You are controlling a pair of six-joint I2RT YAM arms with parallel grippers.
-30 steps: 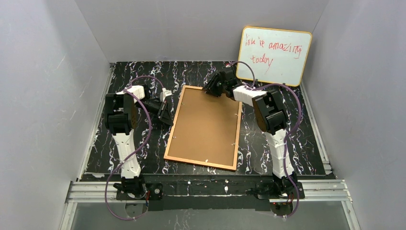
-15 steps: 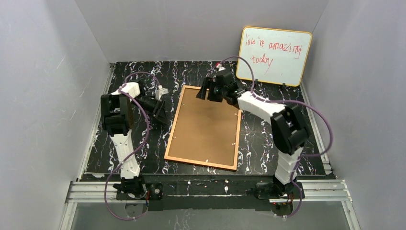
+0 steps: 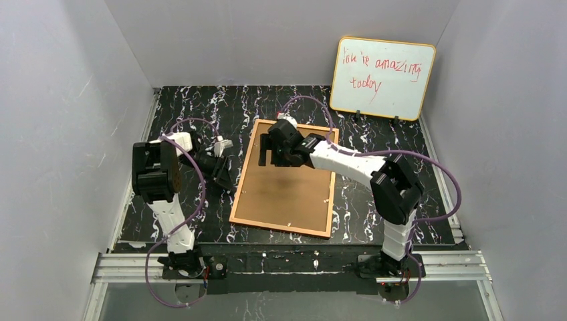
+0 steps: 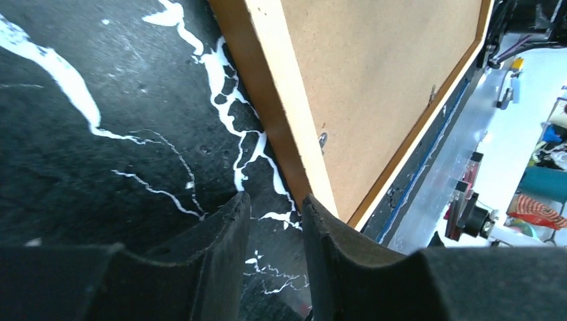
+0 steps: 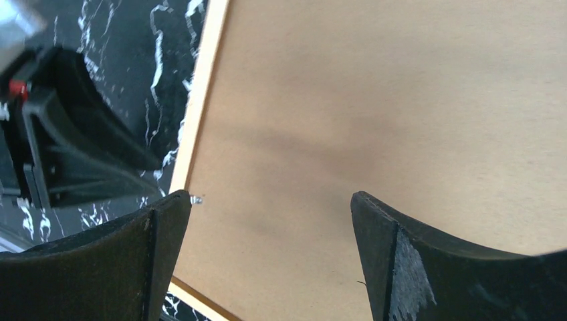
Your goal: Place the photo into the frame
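1. Overhead view: the frame (image 3: 287,190) lies flat in the middle of the black, white-veined tabletop (image 3: 234,103). Its plain brown board back faces up. It sits exactly where it was a second ago. A whiteboard (image 3: 382,78) with red handwriting leans against the far wall on the right.
2. Overhead view: the right gripper (image 3: 267,152) hovers over the far left part of the frame's board. A second ago it was at the frame's far edge, closer to the whiteboard. It has since swung toward the left and the near side, and its arm now stretches across the frame's right edge.
3. Overhead view: the left gripper (image 3: 226,172) sits low over the tabletop, just beside the frame's left edge. It is almost where it was a second ago, though the arm's upper joint has drawn a little to the left.
4. Left wrist view: the left gripper (image 4: 275,200) has its two dark fingers a narrow gap apart, with nothing between them. They point at bare tabletop beside the orange-brown edge of the frame (image 4: 374,80). A small metal clip (image 4: 323,140) shows on that edge.
5. Right wrist view: the right gripper (image 5: 267,221) has its fingers spread wide and holds nothing. It is above the brown board of the frame (image 5: 401,100). The left gripper shows as a black shape on the tabletop beyond the frame's pale edge.
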